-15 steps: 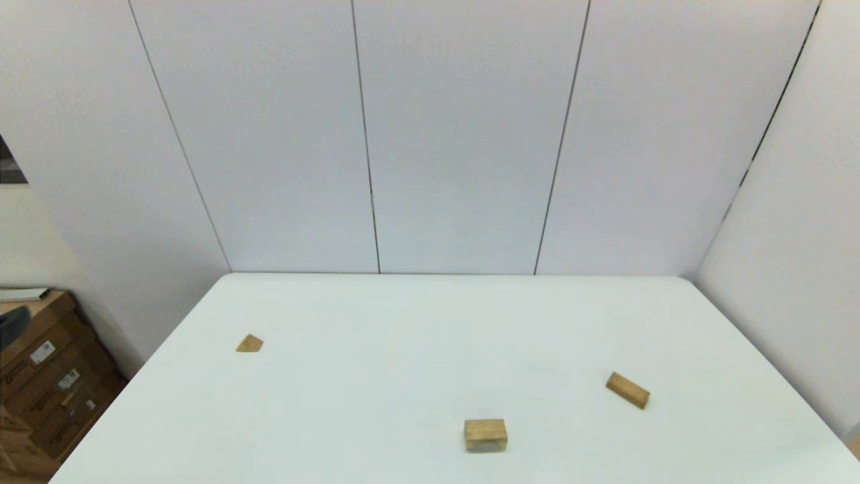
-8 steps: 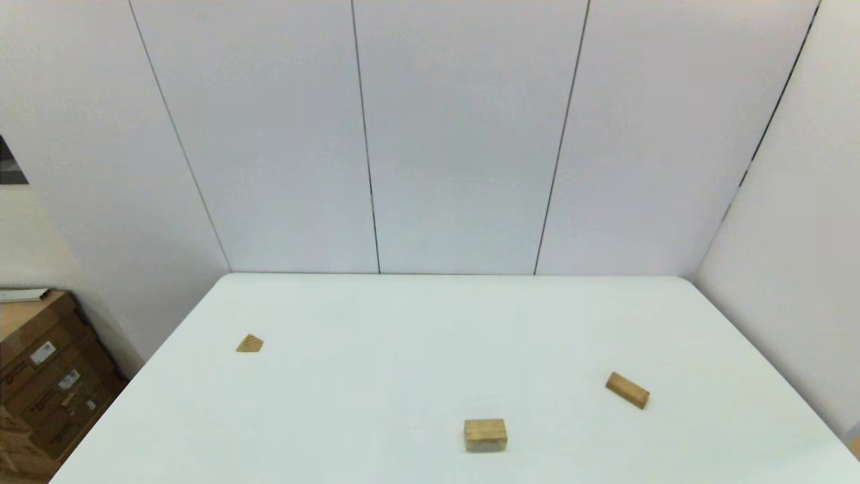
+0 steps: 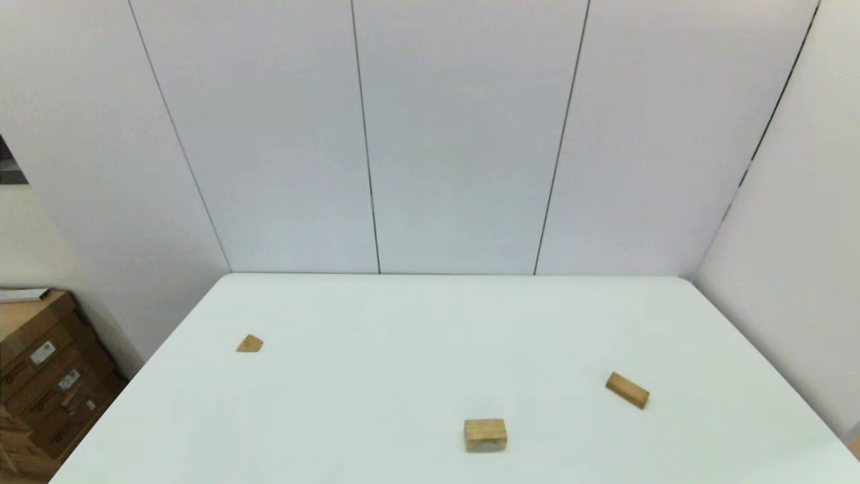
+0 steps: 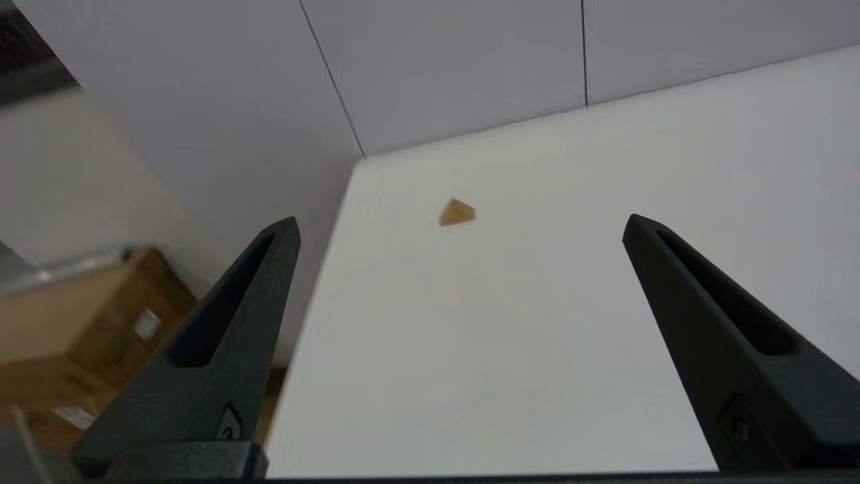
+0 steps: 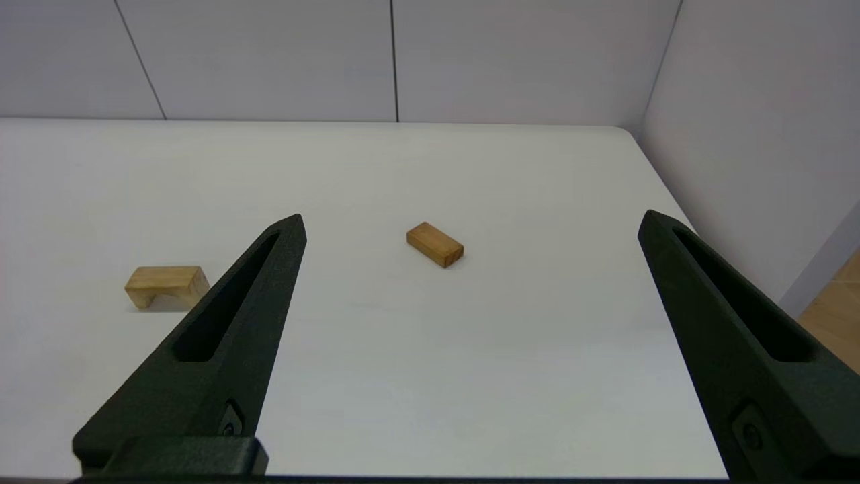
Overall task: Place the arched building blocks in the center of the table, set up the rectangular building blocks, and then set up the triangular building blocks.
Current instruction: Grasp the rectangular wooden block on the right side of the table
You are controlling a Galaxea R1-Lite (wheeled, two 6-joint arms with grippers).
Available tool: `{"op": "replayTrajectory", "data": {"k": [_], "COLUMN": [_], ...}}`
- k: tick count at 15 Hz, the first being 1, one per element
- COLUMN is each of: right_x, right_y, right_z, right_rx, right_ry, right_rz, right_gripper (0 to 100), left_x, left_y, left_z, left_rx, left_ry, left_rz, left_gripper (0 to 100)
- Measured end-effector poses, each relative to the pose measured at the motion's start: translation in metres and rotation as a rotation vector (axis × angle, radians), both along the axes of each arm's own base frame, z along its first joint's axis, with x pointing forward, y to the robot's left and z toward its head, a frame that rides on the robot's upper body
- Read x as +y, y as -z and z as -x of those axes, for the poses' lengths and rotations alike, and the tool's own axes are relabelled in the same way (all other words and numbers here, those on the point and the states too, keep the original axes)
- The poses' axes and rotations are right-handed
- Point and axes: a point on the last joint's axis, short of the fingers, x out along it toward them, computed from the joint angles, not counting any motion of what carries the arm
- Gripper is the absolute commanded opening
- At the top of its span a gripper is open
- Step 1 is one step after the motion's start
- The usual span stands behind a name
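Head view: you've got three blocks lying well apart on the table (image 3: 403, 336), with the arch (image 3: 485, 434) near the front edge just right of centre, legs down, the cuboid (image 3: 627, 390) flat and angled to its right, and the prism (image 3: 249, 343) far off on the left side; neither arm shows here. Left wrist view: your left gripper (image 4: 460, 225) is spread wide and empty above the table's left edge, with the prism ahead of it. Right wrist view: your right gripper (image 5: 470, 218) is also wide and empty, cuboid ahead between the fingers, arch off toward the left finger (image 5: 228, 323).
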Motion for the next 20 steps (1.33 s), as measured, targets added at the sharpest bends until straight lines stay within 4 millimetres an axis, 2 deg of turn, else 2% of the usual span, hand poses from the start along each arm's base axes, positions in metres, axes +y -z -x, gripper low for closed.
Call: {"op": "replayTrajectory", "data": {"k": [3, 6, 20], "right_x": [0.000, 0.000, 0.000], "right_y": [0.000, 0.000, 0.000], "right_z": [0.000, 0.000, 0.000], "right_rx": [0.000, 0.000, 0.009], "right_ry": [0.000, 0.000, 0.000], "right_rz": [0.000, 0.001, 0.011], "right_gripper": [100, 100, 100], "left_x": [-0.001, -0.001, -0.001], "left_y": [0.016, 0.026, 0.027], "left_z": [-0.008, -0.010, -0.010], "left_rx": [-0.067, -0.004, -0.003], "left_ry": [0.029, 0.023, 0.018], "left_rz": [0.069, 0.157, 0.219], "left_gripper": [100, 100, 100]}}
